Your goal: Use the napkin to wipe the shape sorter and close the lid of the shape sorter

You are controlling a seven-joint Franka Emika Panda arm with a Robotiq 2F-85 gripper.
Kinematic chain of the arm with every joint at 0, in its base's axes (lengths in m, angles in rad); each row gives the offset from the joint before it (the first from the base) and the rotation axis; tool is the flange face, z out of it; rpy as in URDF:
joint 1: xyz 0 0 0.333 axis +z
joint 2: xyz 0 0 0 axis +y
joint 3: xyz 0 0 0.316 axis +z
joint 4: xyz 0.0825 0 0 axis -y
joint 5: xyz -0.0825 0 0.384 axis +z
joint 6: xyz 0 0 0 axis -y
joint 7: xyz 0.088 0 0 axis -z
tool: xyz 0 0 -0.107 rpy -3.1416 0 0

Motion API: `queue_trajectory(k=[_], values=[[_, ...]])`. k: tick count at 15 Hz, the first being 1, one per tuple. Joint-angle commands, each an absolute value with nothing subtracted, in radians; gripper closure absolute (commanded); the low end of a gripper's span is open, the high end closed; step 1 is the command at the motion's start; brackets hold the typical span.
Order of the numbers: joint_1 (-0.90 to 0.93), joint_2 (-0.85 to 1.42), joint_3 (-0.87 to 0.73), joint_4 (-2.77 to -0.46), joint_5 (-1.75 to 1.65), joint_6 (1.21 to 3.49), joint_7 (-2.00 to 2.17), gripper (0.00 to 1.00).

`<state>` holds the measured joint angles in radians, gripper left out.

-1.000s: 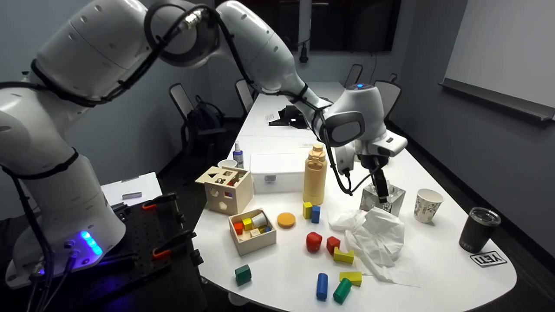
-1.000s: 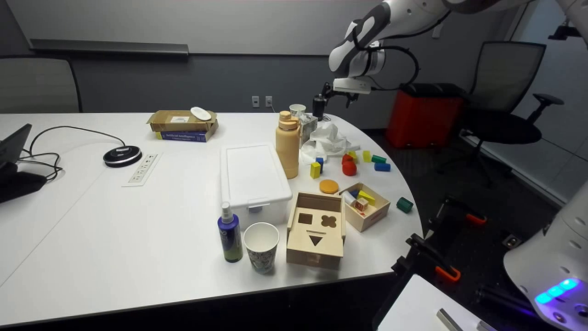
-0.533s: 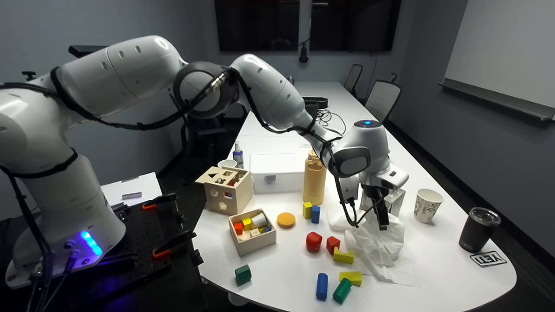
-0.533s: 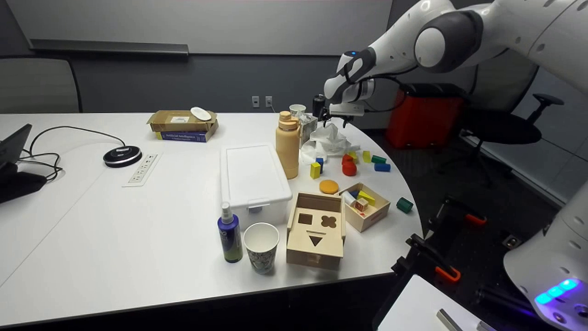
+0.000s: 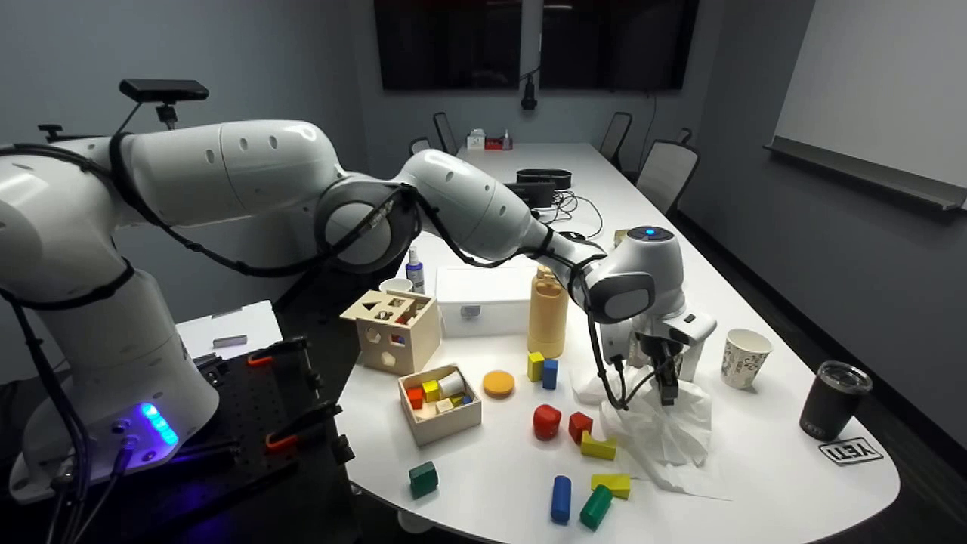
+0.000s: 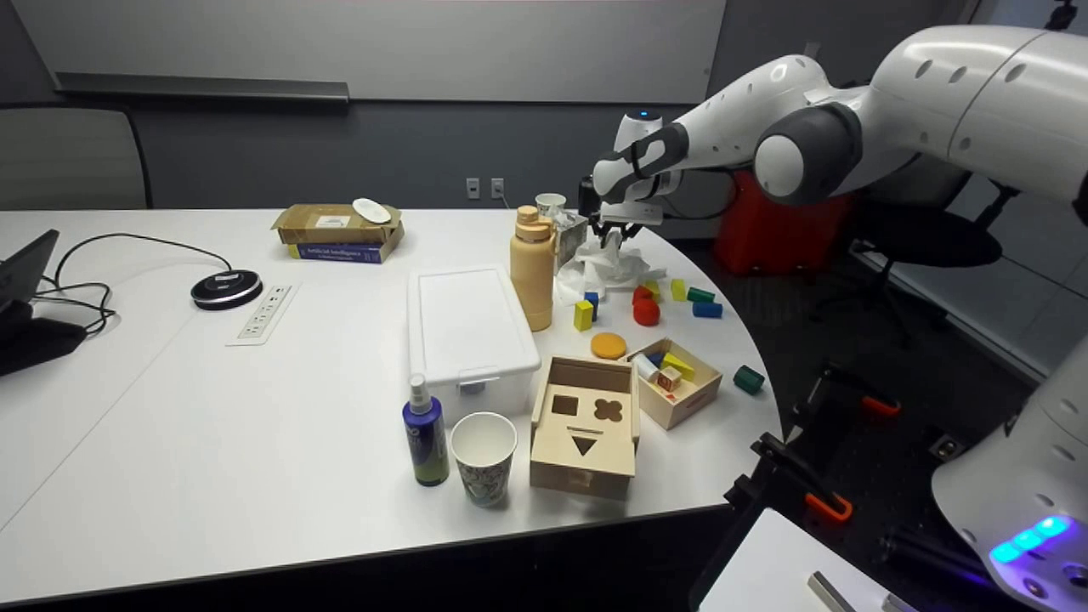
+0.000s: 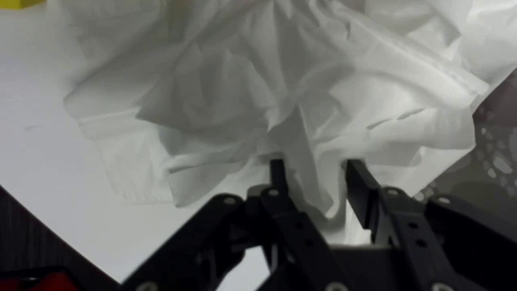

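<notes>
The napkin (image 5: pixel 672 438) lies as a crumpled white heap on the table, and in the wrist view the napkin (image 7: pixel 242 93) fills most of the picture. My gripper (image 7: pixel 315 163) is down at it, fingers part-way apart, with a raised fold of napkin standing in the gap. Space shows on both sides of that fold. In an exterior view the gripper (image 6: pixel 616 235) reaches into the heap's top. Far from it, the shape sorter (image 5: pixel 424 332) stands upright at the table's other side. Its lid (image 6: pixel 561 450) is slid part-way off, leaving a gap on top and overhanging one side.
A patterned tissue box (image 5: pixel 690 361) sits right beside the napkin, then a paper cup (image 5: pixel 744 359) and a black tumbler (image 5: pixel 829 404). A tan bottle (image 5: pixel 548 317), a white plastic bin (image 6: pixel 472 327) and a block tray (image 5: pixel 446 431) stand between napkin and sorter. Several loose blocks lie nearby.
My gripper has come down from above onto the napkin, and its fingers have drawn closer together. The napkin's top has bunched up slightly. The shape sorter and lid have stayed put.
</notes>
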<state>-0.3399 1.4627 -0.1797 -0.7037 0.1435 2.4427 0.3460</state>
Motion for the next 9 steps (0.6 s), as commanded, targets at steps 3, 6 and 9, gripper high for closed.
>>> queue_trajectory(k=[3,6,9], values=[[-0.353,1.472,-0.171,-0.647,0.126,2.413,0.397,1.0],[-0.353,1.472,-0.168,-0.604,0.131,2.373,0.407,1.0],[-0.331,1.397,-0.182,-0.643,0.143,2.355,0.405,1.0]])
